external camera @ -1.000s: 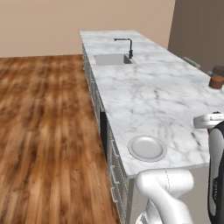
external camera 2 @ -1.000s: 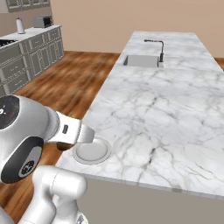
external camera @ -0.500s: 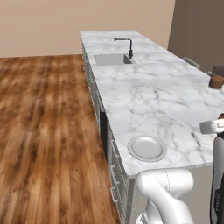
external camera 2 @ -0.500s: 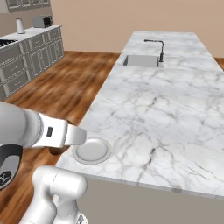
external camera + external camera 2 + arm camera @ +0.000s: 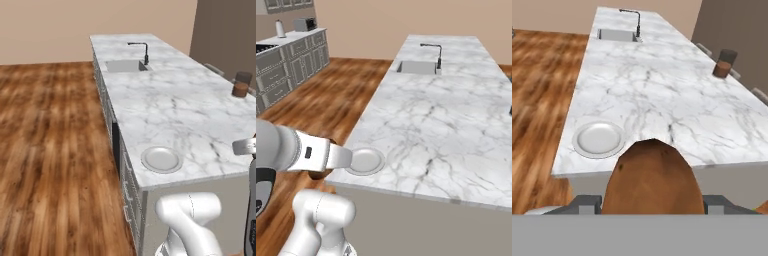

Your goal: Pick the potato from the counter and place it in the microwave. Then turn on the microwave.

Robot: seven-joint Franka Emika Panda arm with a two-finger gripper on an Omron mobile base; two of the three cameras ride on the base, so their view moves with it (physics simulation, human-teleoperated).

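Brown potato (image 5: 652, 177) held above white marble counter (image 5: 662, 95).

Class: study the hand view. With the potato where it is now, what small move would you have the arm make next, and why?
Probably carry it away from the counter toward the microwave: the potato already sits between the pincer fingers, lifted above the marble.

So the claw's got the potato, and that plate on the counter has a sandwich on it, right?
Not quite. The plate on the counter is bare, as the hand view shows: no sandwich on it. The rest holds: the potato sits between the fingers of the claw.
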